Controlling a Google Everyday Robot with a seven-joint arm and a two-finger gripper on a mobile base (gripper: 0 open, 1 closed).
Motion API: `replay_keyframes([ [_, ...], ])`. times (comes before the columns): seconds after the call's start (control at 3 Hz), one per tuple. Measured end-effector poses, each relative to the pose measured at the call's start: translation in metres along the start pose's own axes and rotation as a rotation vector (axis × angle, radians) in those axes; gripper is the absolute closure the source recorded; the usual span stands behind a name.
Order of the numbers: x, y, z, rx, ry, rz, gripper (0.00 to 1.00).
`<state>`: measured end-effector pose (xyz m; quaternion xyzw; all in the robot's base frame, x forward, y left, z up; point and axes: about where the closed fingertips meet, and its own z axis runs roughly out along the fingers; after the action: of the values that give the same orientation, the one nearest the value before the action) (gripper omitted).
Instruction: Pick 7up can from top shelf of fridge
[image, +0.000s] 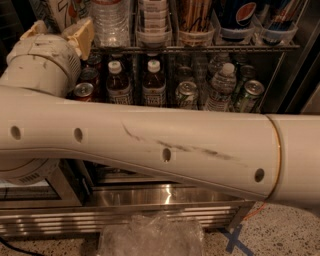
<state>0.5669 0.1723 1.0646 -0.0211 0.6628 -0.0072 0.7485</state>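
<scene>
Upper left corner: 7up can (62, 10) on the top shelf (200, 48) of the fridge (150, 197), at the left end of the row. Seemingly upright, long axis vertical, printed side toward the camera; only the lower body in view, lid cut off by the upper frame edge. Just beside it on the right, a clear bottle (112, 20); further along the rack, clear plastic trays (152, 22) and Pepsi cans (240, 15). To its left, only dark interior. Gripper (57, 31) directly below and in front of the can, cream-coloured, raised at the shelf's front edge; part open. Below it the rounded wrist (42, 65). Across the whole middle band, the thick white arm (175, 145), scuffed, hiding much of the lower rack. Showing above the arm, packed close: red Coca-Cola can (82, 90), brown white-capped bottles (115, 82), green-and-silver cans (187, 95), a water bottle (221, 85). Under the arm: crumpled plastic (150, 235) and a blue tape cross (235, 240) on the speckled floor (290, 230).
</scene>
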Motion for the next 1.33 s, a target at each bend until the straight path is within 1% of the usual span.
replay_keyframes([
  [0.67,-0.006,0.004,0.019,-0.029,-0.004,-0.013,0.34],
  [1.33,-0.016,0.009,0.043,-0.05,-0.015,-0.032,0.35],
])
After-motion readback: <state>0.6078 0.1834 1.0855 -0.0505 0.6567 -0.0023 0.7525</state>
